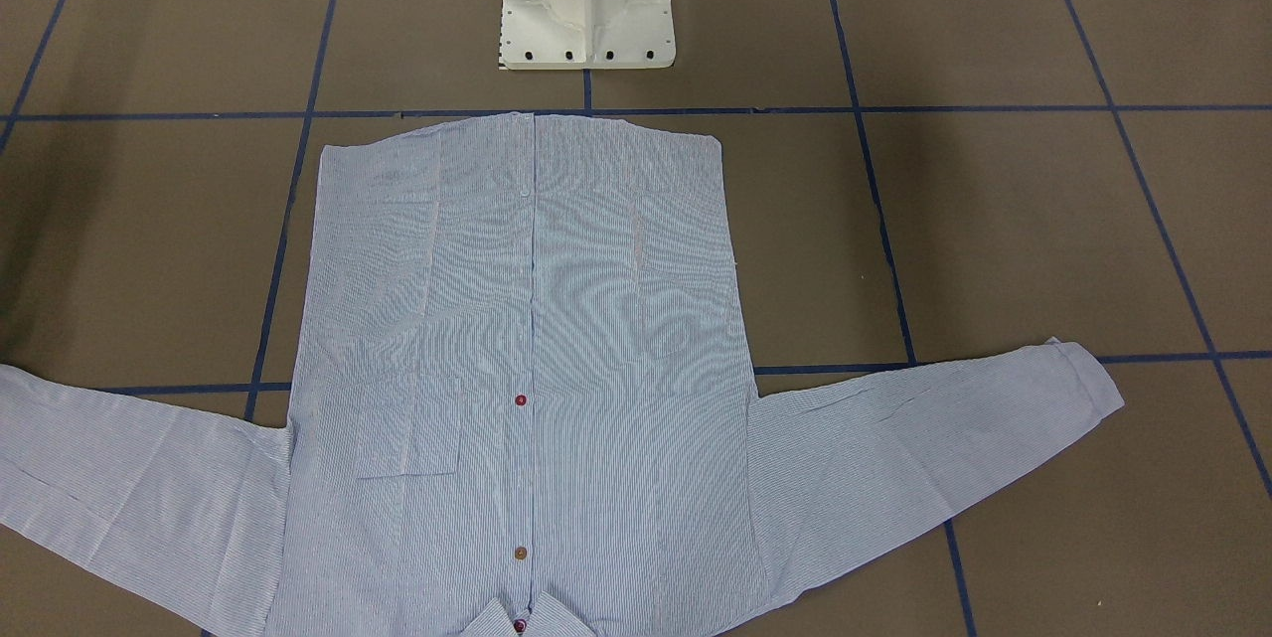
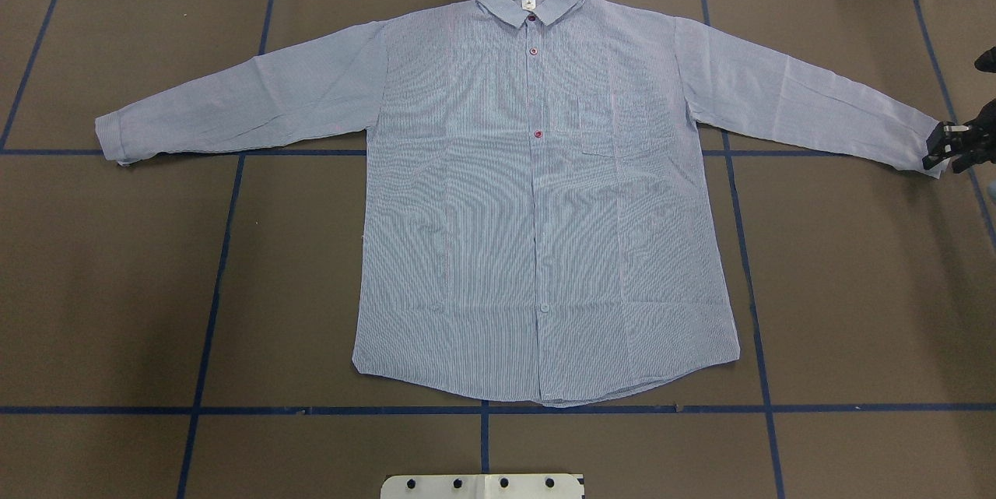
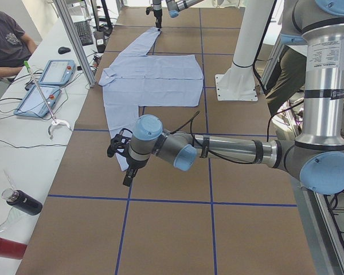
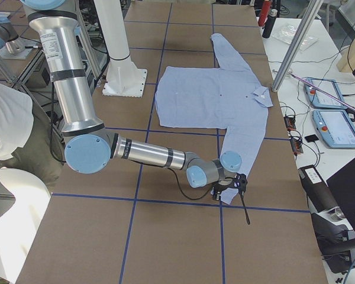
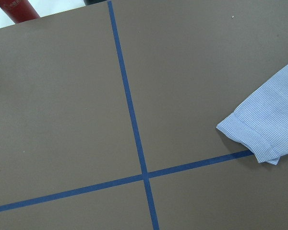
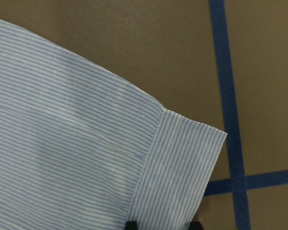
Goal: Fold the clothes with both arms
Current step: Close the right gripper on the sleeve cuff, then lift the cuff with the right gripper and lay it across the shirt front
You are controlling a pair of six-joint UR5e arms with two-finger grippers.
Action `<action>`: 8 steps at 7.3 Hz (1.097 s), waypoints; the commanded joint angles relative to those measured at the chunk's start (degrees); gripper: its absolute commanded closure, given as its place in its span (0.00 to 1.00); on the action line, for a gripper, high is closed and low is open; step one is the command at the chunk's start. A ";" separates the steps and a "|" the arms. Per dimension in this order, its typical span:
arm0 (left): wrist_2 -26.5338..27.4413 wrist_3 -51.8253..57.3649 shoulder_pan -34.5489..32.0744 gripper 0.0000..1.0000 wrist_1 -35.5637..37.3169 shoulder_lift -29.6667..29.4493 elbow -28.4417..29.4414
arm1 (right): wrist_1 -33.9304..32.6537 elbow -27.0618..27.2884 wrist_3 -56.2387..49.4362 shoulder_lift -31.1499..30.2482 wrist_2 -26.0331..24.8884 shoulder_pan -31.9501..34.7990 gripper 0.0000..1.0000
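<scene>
Shirt (image 2: pixel 537 195) lies flat on the table (image 2: pixel 856 289), front up, collar away from the base, sleeves spread. Right end effector (image 2: pixel 951 147) is at the right cuff (image 6: pixel 182 163), jaws apart and seemingly straddling the hem, nothing pinched. Left end effector (image 3: pixel 121 157) hangs near the left cuff (image 5: pixel 259 134); it is open. Judged step: grasp both cuffs. I'd bite square across each hem, catching both layers, and first centre the left cuff in its wrist view. Room: bare table outboard of both cuffs and beside the body. Pendants (image 4: pixel 328 94) lie past the collar edge, so I'd fold inward.
</scene>
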 commanded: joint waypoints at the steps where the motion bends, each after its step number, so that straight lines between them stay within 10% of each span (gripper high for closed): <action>1: 0.00 -0.01 -0.04 0.00 0.01 0.00 -0.09 | 0.00 0.30 -0.28 0.15 0.16 -0.01 1.00; 4: 0.00 -0.10 -0.04 0.00 0.01 0.00 -0.44 | -0.52 4.40 -0.03 0.94 6.54 1.38 1.00; 8: 0.00 -0.01 -0.12 0.00 0.10 0.09 -0.45 | -2.18 22.94 -0.02 2.07 5.73 0.47 1.00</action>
